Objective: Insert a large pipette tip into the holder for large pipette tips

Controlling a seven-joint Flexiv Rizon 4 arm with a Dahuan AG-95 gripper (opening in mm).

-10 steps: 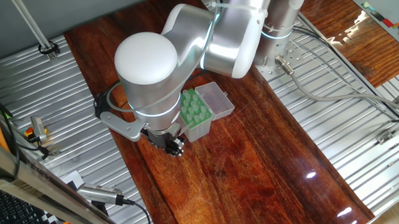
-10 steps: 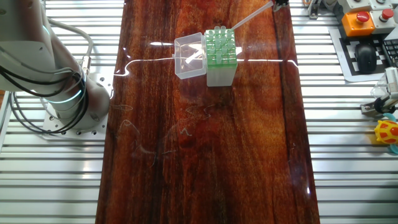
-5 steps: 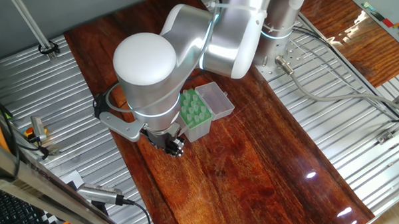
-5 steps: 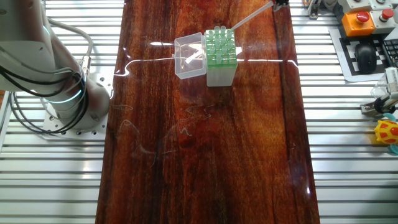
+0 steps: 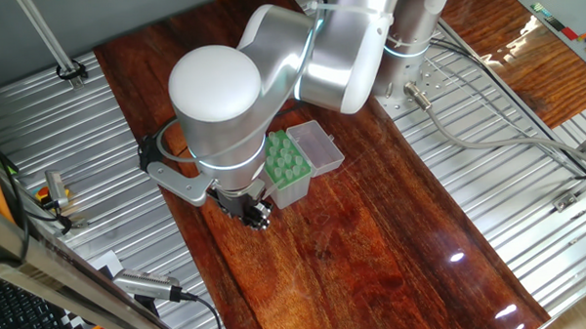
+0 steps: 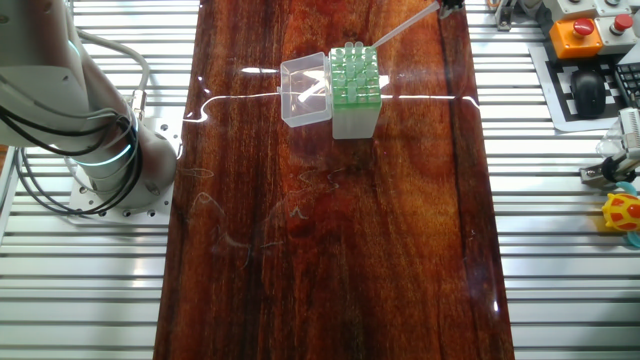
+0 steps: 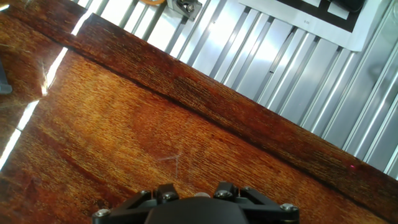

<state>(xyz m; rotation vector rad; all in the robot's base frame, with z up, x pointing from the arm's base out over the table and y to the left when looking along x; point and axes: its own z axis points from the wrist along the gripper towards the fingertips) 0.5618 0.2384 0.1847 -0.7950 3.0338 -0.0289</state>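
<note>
Here my jaws sit well above the counter (image 5: 393, 239), and I cannot tell from any view how far they are parted. In one fixed view only their dark tip (image 5: 257, 217) peeks out under my big silver wrist joint, just beside the near corner of the holder for large pipette tips (image 5: 285, 168). My hand view shows the black base of the jaws along its bottom edge and, beyond that, bare reddish wood with faint scratches, the counter's far edge and ribbed metal decking; neither the holder nor the tip appears there. The other fixed view gives what those two hide: the large pipette tip (image 6: 403, 27), a thin pale cone, slants down from the dark jaw tip (image 6: 447, 6) at the top edge of the frame, its narrow end reaching over the green perforated top at the holder's far right corner. So the tip seems to be carried in my jaws, though the grip itself is cut off by the frame. That view also shows the holder's clear hinged lid (image 6: 305, 90) lying open to its left, my arm's base (image 6: 95, 150) bolted to the decking, and a keyboard (image 6: 598, 92) and an orange-and-red button box (image 6: 579, 32) off the counter to the right.
</note>
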